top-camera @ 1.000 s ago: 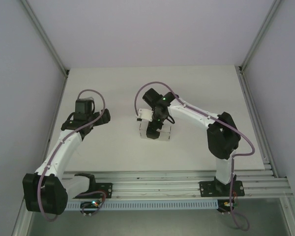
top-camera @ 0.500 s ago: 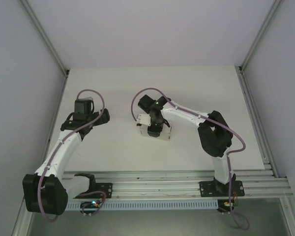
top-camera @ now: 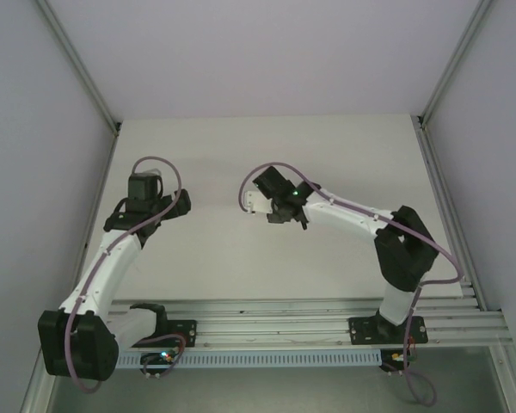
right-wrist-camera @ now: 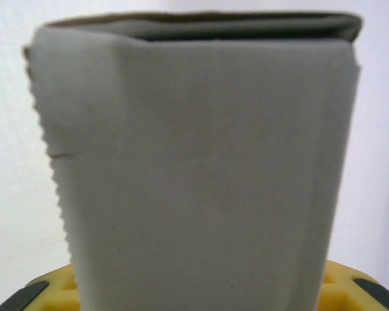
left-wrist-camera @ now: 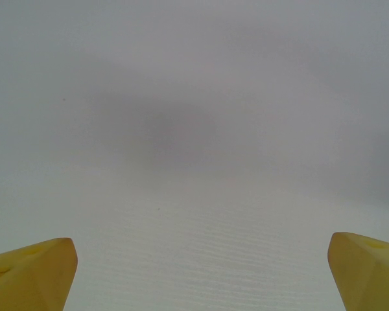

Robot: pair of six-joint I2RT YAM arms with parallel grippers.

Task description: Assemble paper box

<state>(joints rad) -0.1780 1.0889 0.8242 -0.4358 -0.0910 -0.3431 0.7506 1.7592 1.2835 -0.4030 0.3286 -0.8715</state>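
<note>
White table (top-camera: 206, 258) inside a pale grey walled booth (top-camera: 267, 52), metal frame at the corners. Top view, near to far:

- 6 o'clock: aluminium rail (top-camera: 267, 314) along the near edge, both arm bases bolted on it, purple cables looping off the arms.
- 9 o'clock: left arm (top-camera: 112, 258) bends up and in. Left gripper (left-wrist-camera: 201, 241) spread wide, its yellow fingertips (left-wrist-camera: 32, 272) at the two lower corners of the left wrist view, nothing between them, bare table under it.
- Centre, slightly toward 12: right arm (top-camera: 353, 215) stretches in from 4 o'clock, wrist tilted, right gripper (top-camera: 285, 215) above the table.
- Box (right-wrist-camera: 201, 168): pale grey card, upright in the right wrist view, wedged between the yellow fingers (right-wrist-camera: 52, 280) at the bottom, so the right gripper is pinching it by its lower end. Top edge shows a folded flap with a dark slit under it. Left edge is serrated, with a small tear or crease partway down. From the top view the box is mostly hidden under the gripper, and I can't tell its outline there.
- 12 o'clock: far half of the table bare, then the back wall.
</note>
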